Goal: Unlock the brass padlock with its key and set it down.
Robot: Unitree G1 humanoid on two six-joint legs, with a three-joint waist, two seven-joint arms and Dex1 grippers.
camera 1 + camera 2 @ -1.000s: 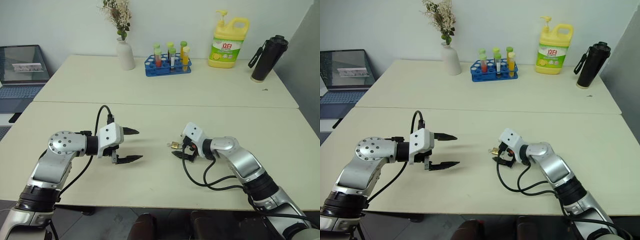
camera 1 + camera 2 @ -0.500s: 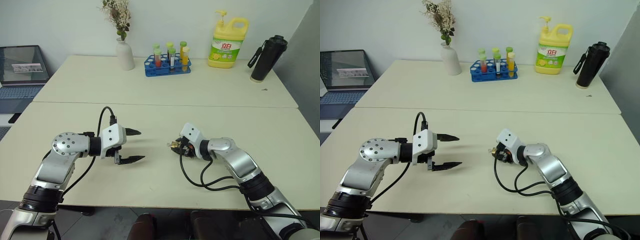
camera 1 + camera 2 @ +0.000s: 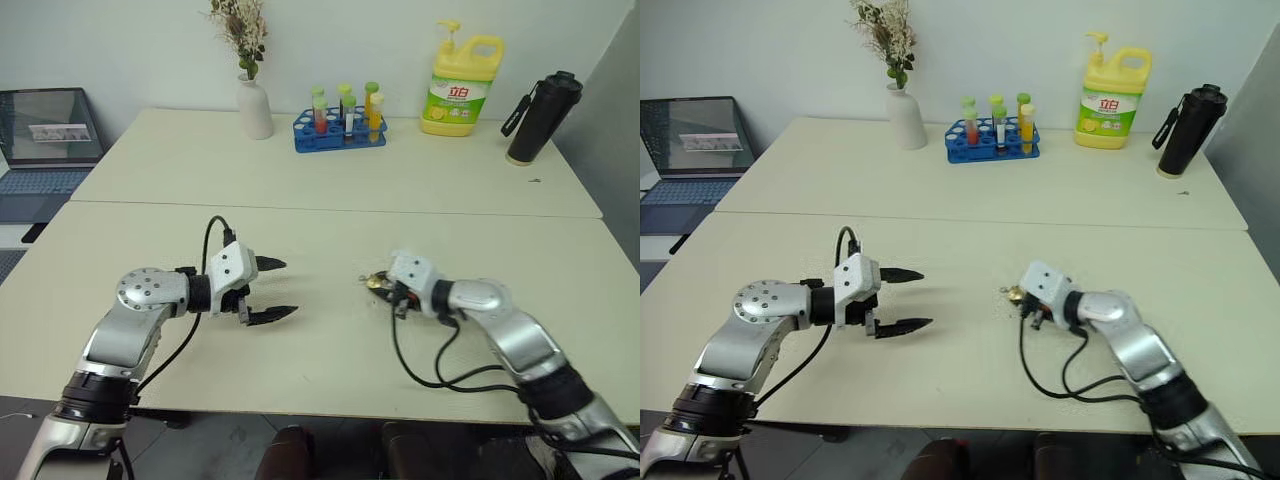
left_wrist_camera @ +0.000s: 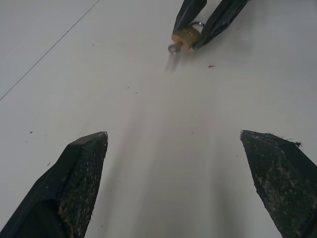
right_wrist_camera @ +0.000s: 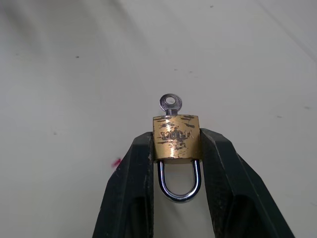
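I have both arms over the table (image 3: 320, 370). My left gripper (image 3: 272, 291) hangs with fingers spread wide, empty. My right gripper (image 5: 176, 163) is clamped on the padlock (image 5: 176, 138), held down at the table (shackle toward the wrist). The key (image 5: 170, 104) sits in the keyhole, so the turning step is in hand. Next: left fingers pinch the key head and twist.

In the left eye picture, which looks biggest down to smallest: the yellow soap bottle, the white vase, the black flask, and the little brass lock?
1. Yellow soap bottle.
2. Black flask.
3. White vase, flowers aside.
4. Brass padlock, by far the smallest, though it sits nearest the camera.

Flask and vase look close, so that order is unsure.
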